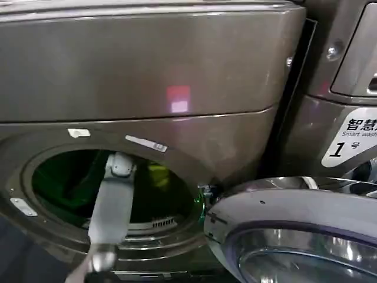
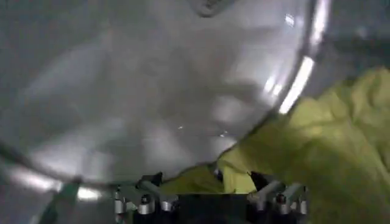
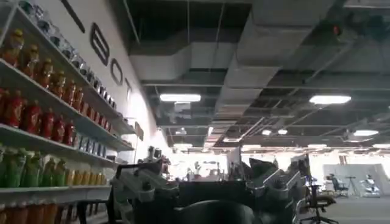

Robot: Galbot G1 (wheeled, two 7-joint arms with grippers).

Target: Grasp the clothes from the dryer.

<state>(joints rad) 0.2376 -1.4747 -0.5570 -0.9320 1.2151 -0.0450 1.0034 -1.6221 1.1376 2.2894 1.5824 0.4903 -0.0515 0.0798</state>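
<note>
The dryer is a dark grey-brown machine with its round porthole open. My left arm reaches through the porthole into the drum. The clothes show as yellow-green fabric deep inside the drum. In the left wrist view the clothes are a crumpled bundle against the shiny drum wall. My left gripper is open, its fingers spread wide with a fold of the fabric lying between them. My right gripper is open and holds nothing, pointing out into the room.
The dryer's silver-rimmed glass door hangs open at the lower right, close to the porthole. A second similar machine with a white "1" sticker stands to the right. Shelves of bottles line the room in the right wrist view.
</note>
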